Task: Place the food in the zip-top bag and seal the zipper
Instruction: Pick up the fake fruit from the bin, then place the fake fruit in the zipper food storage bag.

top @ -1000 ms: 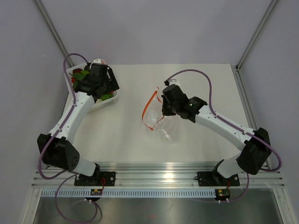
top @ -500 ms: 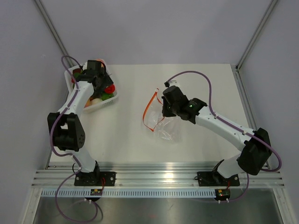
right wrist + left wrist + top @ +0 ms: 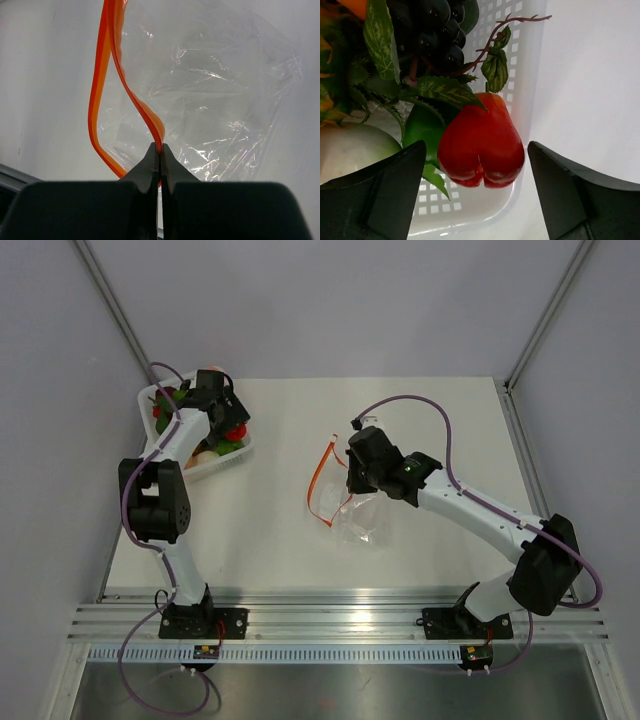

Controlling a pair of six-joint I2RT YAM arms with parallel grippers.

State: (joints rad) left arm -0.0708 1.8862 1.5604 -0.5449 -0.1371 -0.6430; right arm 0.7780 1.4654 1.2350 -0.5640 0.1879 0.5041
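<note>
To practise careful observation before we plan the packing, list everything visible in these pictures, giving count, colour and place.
Table: one, white, under everything.
Tray: one, white, perforated, table's far-left corner.
Red toy fruit: one, glossy red, in the tray by its wall.
Grapes: one bunch, dark, in the tray.
Green toy fruit: one, green, beside the red one.
Pale round food: one, whitish, in the tray.
Zip-top bag: one, clear, crinkled, mid-table.
Zipper: one, red-orange, bag's open edge.
Left pincer: black, open, flanking the red toy fruit.
Right pincer: black, shut on the zipper.
</note>
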